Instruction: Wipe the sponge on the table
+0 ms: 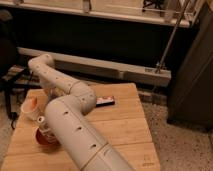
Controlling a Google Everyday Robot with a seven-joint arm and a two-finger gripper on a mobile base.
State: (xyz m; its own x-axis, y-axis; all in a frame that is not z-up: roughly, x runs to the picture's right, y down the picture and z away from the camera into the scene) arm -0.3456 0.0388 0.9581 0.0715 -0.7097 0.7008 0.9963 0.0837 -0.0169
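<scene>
Mostly arm [75, 127] over table [125, 127] — gripper hidden behind, can't tell state, L-side red bowl [40, 140]

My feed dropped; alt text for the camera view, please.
A white robot arm reaches across the light wooden table to its far left, its end effector hidden behind it. A red bowl, pale orange cup and flat black-and-white object sit there; no blue sponge shows.

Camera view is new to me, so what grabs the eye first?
The big white arm fills the middle, folded across the wooden table. A red bowl sits at its left; a flat black-and-white object lies beside the elbow. The gripper is hidden behind the arm.
</scene>
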